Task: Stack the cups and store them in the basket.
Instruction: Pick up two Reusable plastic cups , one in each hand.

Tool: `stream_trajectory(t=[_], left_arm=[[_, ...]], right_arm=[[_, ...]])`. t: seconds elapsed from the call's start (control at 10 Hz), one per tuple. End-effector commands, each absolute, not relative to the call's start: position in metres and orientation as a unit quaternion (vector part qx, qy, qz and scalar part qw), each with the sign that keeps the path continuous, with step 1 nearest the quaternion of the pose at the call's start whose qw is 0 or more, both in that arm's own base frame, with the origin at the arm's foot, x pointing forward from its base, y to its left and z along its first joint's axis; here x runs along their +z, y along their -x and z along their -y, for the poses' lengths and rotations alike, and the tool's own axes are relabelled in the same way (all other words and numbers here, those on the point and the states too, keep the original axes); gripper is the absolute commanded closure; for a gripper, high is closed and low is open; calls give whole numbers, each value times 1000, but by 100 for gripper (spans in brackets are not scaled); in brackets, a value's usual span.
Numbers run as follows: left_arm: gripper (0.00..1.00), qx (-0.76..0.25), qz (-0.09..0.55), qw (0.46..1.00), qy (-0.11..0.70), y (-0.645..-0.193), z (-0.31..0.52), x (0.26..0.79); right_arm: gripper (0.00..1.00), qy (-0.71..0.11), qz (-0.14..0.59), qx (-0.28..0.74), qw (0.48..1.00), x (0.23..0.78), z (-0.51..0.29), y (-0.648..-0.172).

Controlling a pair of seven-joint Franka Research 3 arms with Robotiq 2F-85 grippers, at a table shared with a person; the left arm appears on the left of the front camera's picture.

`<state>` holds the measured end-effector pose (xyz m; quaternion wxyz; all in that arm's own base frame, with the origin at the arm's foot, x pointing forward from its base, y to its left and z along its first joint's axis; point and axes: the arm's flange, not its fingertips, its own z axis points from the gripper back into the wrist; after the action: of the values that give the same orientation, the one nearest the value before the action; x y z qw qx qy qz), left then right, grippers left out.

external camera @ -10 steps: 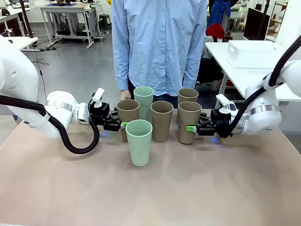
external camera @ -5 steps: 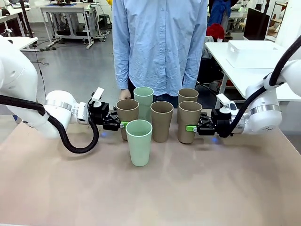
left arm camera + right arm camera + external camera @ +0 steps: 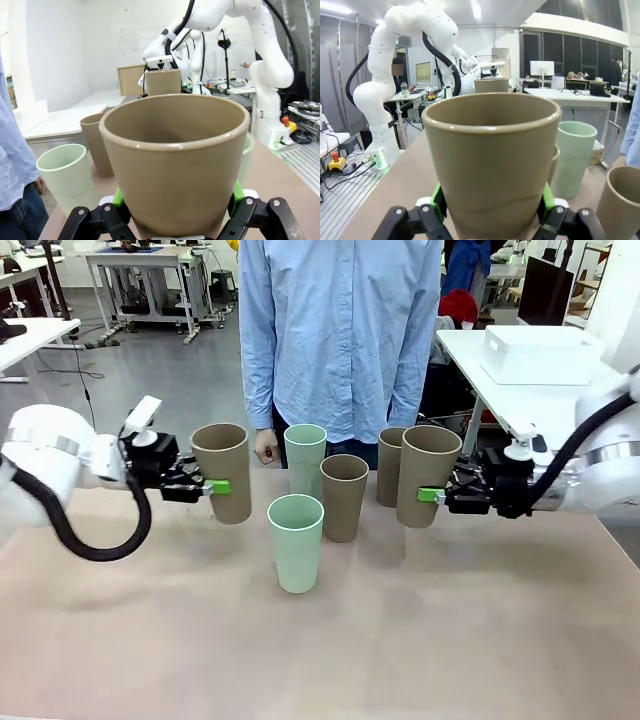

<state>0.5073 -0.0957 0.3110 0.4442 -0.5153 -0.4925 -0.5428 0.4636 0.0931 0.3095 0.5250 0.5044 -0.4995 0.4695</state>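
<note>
My left gripper (image 3: 216, 487) is shut on a tan-brown cup (image 3: 222, 470), held upright above the table at the left. On the right, my right gripper (image 3: 431, 496) is shut on another tan-brown cup (image 3: 428, 476), also upright and lifted. Standing on the table between them are a mint cup (image 3: 296, 542) in front, a second mint cup (image 3: 305, 456) behind it, a brown cup (image 3: 344, 496) and a brown cup (image 3: 390, 464) farther back. The left wrist view shows the held cup (image 3: 175, 160) between green pads (image 3: 118, 197). The right wrist view shows its cup (image 3: 492, 160). The white basket (image 3: 535, 352) sits on a side table.
A person in a blue shirt (image 3: 340, 330) stands at the far edge, one hand (image 3: 265, 447) hanging beside the rear mint cup. The near half of the tan table (image 3: 320, 660) is bare. A white side table (image 3: 470, 350) stands at the back right.
Both grippers have lifted their brown cups off the table and drawn apart. The left cup went up and left, the right cup up and right.
</note>
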Motion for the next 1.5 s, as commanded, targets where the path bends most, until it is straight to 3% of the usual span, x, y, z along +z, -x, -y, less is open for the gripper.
stream_trajectory(t=[0.0, 0.7, 1.4], left_arm=[[14, -559, 497, 444, 493, -466, 70, 320], [14, -548, 550, 420, 470, -396, -6, 331], [14, -539, 535, 438, 481, -406, -2, 350]], right_arm=[[15, -484, 517, 479, 518, 325, -79, -427], [15, -495, 527, 476, 500, 335, -25, -354], [15, -498, 518, 468, 514, 334, -22, -374]])
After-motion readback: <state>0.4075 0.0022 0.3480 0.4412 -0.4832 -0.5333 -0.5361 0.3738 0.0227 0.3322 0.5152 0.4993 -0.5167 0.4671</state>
